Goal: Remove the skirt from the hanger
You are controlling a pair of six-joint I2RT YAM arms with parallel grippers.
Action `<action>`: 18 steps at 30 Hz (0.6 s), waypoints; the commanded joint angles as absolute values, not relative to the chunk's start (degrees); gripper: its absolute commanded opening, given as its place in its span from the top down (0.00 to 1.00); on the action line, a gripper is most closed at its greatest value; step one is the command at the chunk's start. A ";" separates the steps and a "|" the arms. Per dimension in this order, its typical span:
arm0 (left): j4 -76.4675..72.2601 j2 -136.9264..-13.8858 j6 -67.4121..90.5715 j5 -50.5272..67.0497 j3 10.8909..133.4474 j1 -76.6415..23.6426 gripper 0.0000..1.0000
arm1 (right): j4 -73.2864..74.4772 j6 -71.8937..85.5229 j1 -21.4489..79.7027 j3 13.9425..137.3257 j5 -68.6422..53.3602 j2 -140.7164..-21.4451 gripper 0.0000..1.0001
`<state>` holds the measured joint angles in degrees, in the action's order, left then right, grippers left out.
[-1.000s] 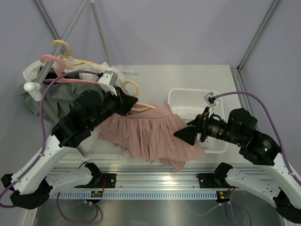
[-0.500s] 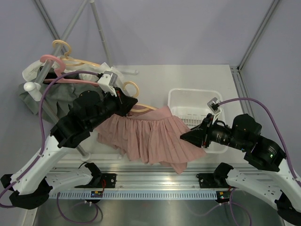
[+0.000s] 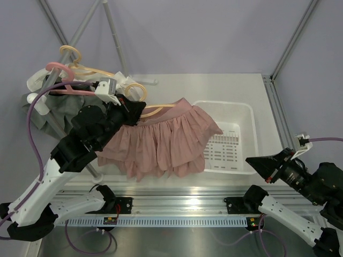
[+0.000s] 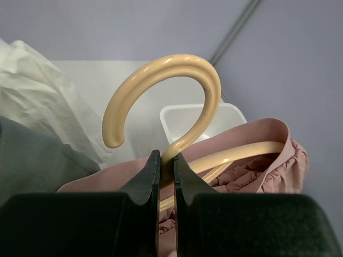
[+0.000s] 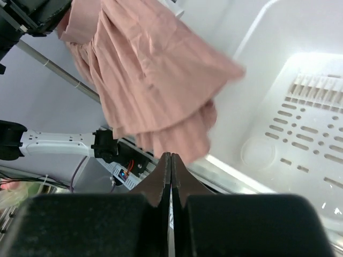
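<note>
A pink pleated skirt hangs on a cream hanger, lifted above the table and reaching over the basket's left rim. My left gripper is shut on the hanger's neck just below the hook; in the top view it sits at the skirt's upper left. The skirt's waistband still wraps the hanger bar. My right gripper is shut on nothing, off the skirt, near the basket's front right corner. In the right wrist view its fingertips meet below the skirt's hem.
A white perforated basket stands right of centre. At the back left a rail carries a pink hanger, another cream hanger and grey and white garments. A metal frame rail runs along the near edge.
My right gripper has let go of the skirt's hem, shut, and drawn back to the right and toward me. My left arm has raised the hanger up and back; the skirt swung left.
</note>
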<state>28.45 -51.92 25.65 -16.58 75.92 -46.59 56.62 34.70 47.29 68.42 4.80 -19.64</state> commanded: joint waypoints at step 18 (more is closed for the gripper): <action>25.40 -50.28 24.69 -1.85 78.31 -46.58 1.00 | 50.09 18.02 46.93 86.73 -6.76 -43.22 0.07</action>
